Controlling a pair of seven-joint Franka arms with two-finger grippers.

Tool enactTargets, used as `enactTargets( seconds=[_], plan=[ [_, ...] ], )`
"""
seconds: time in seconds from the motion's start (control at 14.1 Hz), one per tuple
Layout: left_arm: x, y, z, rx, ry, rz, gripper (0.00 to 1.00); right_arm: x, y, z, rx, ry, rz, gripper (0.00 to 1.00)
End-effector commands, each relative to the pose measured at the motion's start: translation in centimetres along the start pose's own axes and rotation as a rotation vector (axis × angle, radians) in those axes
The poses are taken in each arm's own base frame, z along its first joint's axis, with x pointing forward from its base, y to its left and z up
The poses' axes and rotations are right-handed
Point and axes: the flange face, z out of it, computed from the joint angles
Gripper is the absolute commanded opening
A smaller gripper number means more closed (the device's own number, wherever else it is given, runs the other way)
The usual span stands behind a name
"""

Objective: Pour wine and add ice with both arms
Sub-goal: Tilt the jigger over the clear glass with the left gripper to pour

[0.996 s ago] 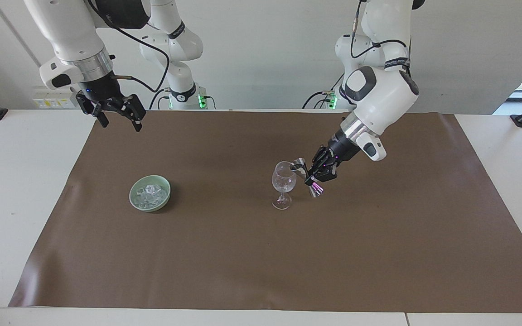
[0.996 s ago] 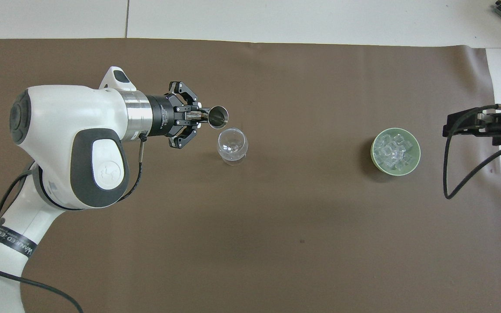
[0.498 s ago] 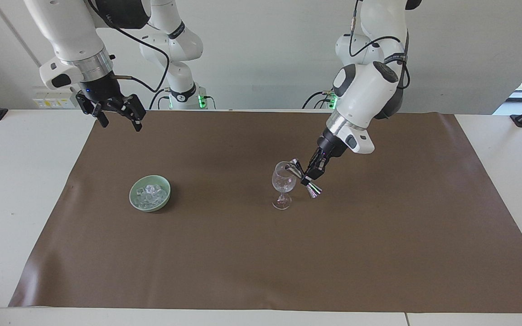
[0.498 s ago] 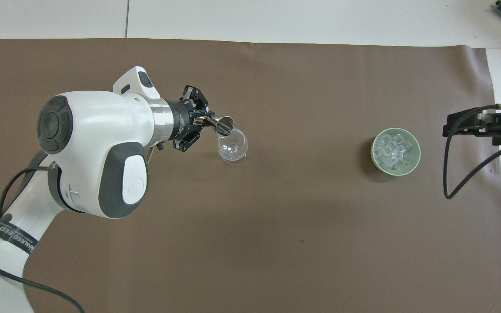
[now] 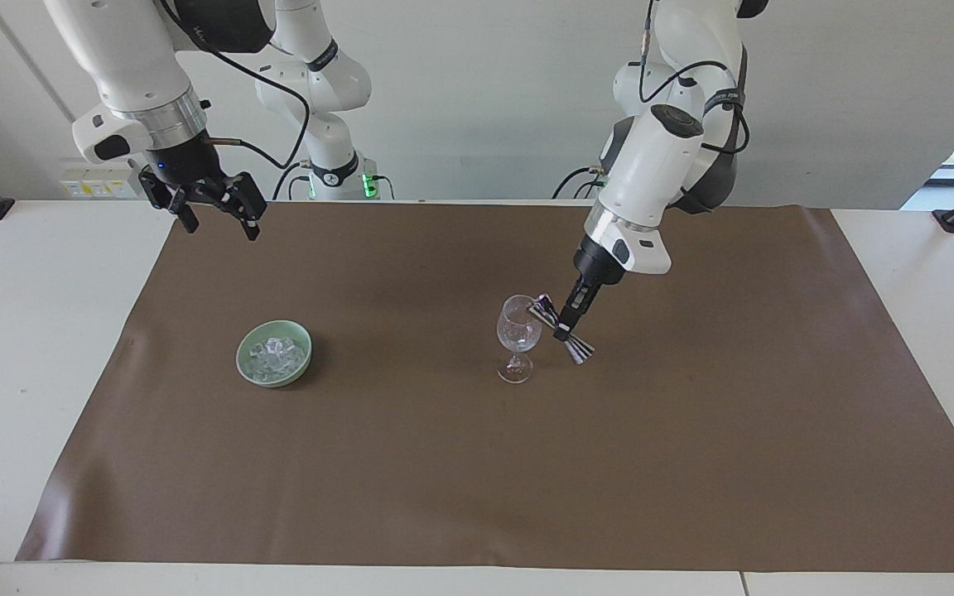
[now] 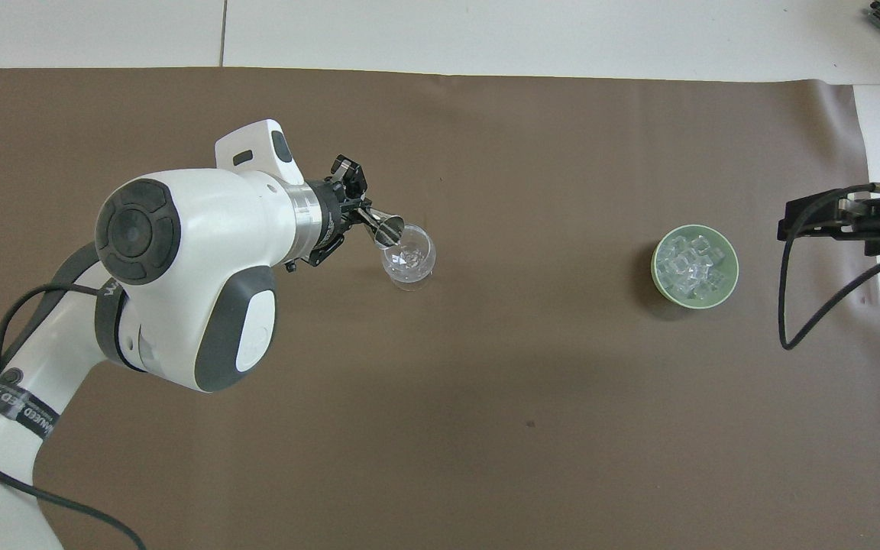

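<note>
A clear stemmed glass (image 5: 518, 333) stands upright mid-mat and also shows in the overhead view (image 6: 408, 261). My left gripper (image 5: 566, 326) (image 6: 360, 214) is shut on a small metal jigger (image 5: 543, 310) (image 6: 389, 228). The jigger is tilted, its mouth over the glass's rim. Small clear ice cubes (image 5: 277, 351) (image 6: 690, 267) fill a pale green bowl (image 5: 305, 338) (image 6: 656, 269) toward the right arm's end of the table. My right gripper (image 5: 223, 228) (image 6: 822, 220) waits open and empty in the air over the mat's edge at that end.
A brown mat (image 5: 477, 463) (image 6: 486, 420) covers most of the white table (image 5: 30, 348). A black cable (image 6: 791, 321) hangs from the right arm beside the bowl. Nothing else stands on the mat.
My left wrist has rotated and the arm has swung upright, tipping the jigger further over the glass's rim. The right arm, glass and bowl have not moved.
</note>
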Motion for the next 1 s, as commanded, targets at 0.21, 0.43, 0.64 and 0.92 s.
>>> enactTargets(
  seconds=[0.21,0.43,0.64,0.92],
  plan=[
    [-2.2,0.2,-0.3,0.004,0.111,0.124,0.00,-0.1,0.2,-0.2,0.018,0.002,-0.015,1.00],
    [-2.9,0.7,-0.6,-0.026,0.160,0.194,0.00,-0.1,0.2,-0.2,0.018,0.002,-0.015,1.00],
    [-3.7,0.7,-0.6,-0.025,0.180,0.236,0.00,-0.1,0.2,-0.2,0.018,0.002,-0.016,1.00],
    [-4.8,0.9,-0.8,-0.036,0.216,0.289,0.00,-0.1,0.2,-0.2,0.018,0.002,-0.016,1.00]
  ],
)
